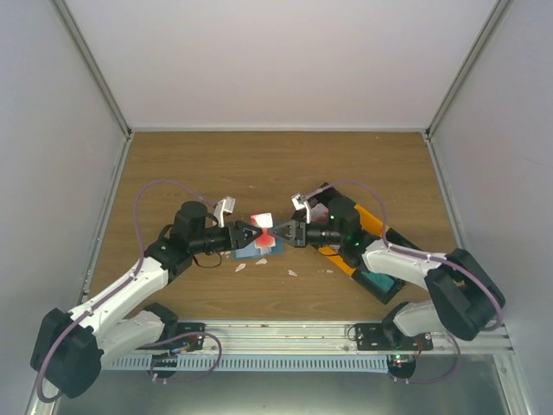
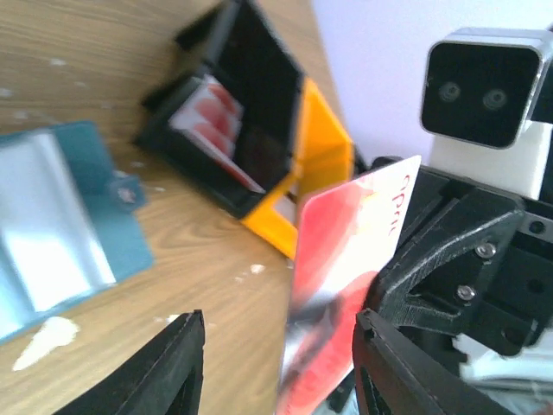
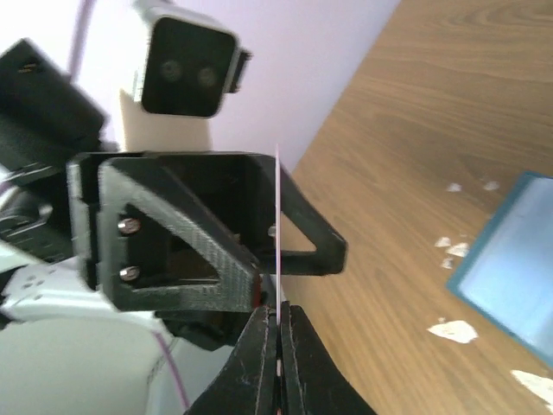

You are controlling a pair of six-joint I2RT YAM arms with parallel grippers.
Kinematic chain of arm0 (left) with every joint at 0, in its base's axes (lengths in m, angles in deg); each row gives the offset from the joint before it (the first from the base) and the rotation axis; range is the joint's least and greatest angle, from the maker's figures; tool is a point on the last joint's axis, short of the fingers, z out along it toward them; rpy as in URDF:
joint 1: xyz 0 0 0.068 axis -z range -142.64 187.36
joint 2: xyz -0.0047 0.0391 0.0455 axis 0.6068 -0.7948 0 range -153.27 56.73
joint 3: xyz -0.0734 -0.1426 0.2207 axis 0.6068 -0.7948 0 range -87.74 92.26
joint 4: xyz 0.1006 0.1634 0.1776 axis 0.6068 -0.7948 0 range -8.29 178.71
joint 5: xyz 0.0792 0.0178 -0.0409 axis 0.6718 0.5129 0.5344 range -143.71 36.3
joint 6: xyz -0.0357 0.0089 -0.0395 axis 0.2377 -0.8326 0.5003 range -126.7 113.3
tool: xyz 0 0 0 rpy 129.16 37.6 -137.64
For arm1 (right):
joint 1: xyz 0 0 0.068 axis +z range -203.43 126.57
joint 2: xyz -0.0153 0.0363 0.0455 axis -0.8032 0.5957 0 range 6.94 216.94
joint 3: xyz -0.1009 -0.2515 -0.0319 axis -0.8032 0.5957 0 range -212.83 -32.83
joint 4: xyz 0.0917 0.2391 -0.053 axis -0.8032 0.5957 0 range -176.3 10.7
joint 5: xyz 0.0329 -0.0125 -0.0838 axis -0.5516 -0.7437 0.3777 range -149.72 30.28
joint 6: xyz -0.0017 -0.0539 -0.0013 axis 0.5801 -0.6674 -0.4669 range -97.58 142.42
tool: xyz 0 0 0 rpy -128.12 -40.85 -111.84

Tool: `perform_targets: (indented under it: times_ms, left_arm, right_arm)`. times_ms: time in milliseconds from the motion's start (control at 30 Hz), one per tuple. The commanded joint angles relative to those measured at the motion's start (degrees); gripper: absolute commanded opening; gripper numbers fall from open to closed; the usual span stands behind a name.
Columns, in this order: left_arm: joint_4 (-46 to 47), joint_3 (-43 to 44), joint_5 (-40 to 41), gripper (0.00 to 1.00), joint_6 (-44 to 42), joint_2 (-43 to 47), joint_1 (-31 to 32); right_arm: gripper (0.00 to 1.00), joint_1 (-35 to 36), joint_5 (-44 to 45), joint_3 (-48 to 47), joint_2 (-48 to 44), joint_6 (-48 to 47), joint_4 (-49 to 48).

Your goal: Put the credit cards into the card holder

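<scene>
A white and red credit card (image 1: 262,222) hangs upright above the table between both grippers. My right gripper (image 3: 278,307) is shut on its edge; the card shows edge-on there (image 3: 278,199). My left gripper (image 2: 279,316) is open, one finger on each side of the card (image 2: 346,251), neither finger clearly touching it. The blue card holder (image 1: 259,249) lies open on the table just below, and shows in the left wrist view (image 2: 60,233) and the right wrist view (image 3: 510,277). More red and white cards (image 2: 212,117) stand in a black bin.
A black bin (image 1: 324,207), an orange bin (image 1: 373,226) and a teal bin (image 1: 380,281) sit in a row under the right arm. White scraps (image 1: 240,267) lie near the holder. White walls enclose the table.
</scene>
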Motion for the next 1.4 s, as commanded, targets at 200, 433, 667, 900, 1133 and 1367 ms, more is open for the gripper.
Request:
perform_targets:
  times_ms: [200,433,667,900,1133,1367]
  left_arm:
    - [-10.97,3.14,18.95,0.41,-7.65,-9.85,-1.98]
    - [-7.54,2.98,22.00,0.29,-9.87,-18.15,-2.73]
    - [-7.34,2.36,23.83,0.29,-11.54,-21.26,-2.75]
    - [-7.51,1.82,24.23,0.28,-11.96,-23.31,-2.73]
    - [-7.89,1.75,25.22,0.21,-11.36,-26.33,-2.72]
    - [-6.19,-0.33,24.65,0.20,-10.96,-26.78,-2.77]
  right_arm:
    - [0.01,0.17,10.40,-11.85,15.95,-5.44,19.94]
    - [0.01,-0.37,9.66,-14.89,24.25,-5.62,19.28]
    - [0.00,-1.22,9.93,-14.14,26.11,-6.04,17.95]
    - [0.00,-1.40,7.26,-15.40,29.90,-3.66,16.21]
    - [0.01,-1.34,6.13,-15.71,32.72,-0.53,14.25]
    - [0.00,-0.92,9.02,-14.56,33.89,1.89,13.96]
